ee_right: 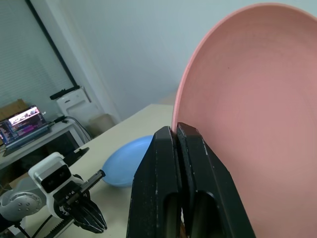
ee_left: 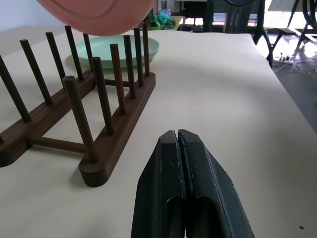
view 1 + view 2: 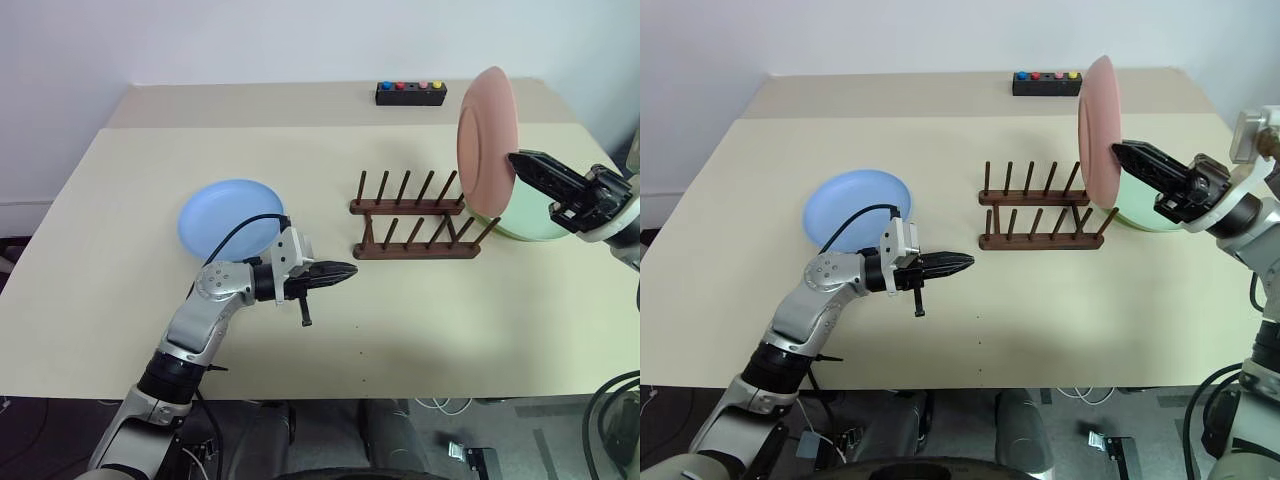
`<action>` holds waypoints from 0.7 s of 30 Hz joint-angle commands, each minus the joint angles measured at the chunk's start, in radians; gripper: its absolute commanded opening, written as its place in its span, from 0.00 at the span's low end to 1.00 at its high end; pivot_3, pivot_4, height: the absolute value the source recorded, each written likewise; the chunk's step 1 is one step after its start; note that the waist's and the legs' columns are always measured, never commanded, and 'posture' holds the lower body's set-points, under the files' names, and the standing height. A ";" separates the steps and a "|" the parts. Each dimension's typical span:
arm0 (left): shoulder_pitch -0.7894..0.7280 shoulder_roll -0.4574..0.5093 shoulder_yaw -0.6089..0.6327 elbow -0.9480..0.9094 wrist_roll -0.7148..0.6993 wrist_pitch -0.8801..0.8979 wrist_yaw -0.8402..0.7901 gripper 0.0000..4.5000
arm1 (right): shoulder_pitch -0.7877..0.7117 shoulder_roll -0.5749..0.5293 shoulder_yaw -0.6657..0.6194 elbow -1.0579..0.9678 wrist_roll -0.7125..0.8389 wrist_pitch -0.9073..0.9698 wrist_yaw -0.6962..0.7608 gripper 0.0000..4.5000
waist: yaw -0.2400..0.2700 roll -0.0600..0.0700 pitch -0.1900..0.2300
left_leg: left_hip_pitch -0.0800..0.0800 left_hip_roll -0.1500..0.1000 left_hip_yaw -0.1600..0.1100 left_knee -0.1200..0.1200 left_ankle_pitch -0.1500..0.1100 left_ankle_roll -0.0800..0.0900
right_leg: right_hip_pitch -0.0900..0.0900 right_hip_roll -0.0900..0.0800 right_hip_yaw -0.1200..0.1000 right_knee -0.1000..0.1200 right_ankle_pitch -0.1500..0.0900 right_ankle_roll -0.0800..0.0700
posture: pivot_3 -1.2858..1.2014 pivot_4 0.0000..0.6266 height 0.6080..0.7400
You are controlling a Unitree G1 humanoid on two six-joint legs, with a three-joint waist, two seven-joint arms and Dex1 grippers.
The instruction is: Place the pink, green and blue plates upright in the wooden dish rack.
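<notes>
Three matte round plates on view: the pink plate [image 3: 487, 140] stands on edge in the air at upper right, above the right end of the wooden dish rack [image 3: 415, 217], its rim pinched in the right gripper [image 3: 519, 163]; the green plate [image 3: 530, 222] lies flat behind it, mostly hidden; the blue plate [image 3: 230, 218] lies flat at centre left. One dark rack at centre, two rails, what looks like six pegs each. The left gripper [image 3: 343, 270] hovers lower centre, fingers pressed together, empty. One black button box [image 3: 410, 93] sits top centre on the beige table [image 3: 120, 240].
</notes>
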 commanded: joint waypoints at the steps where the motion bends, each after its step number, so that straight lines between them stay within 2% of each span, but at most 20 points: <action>1: -0.005 0.004 0.013 -0.039 -0.015 -0.002 -0.002 0.00 | -0.034 -0.027 -0.015 0.016 -0.001 -0.006 0.011 0.01 | 0.000 0.000 0.000 | 0.000 0.000 0.000 0.000 0.000 0.000 | 0.000 0.000 0.000 0.000 0.000 0.000 | 0.52 0.24 1.00; 21: -0.003 0.009 0.010 -0.042 -0.016 0.000 -0.005 0.00 | -0.003 -0.027 -0.047 0.082 0.014 0.031 0.033 0.01 | 0.000 0.000 0.000 | 0.000 0.000 0.000 0.000 0.000 0.000 | 0.000 0.000 0.000 0.000 0.000 0.000 | 0.52 0.24 1.00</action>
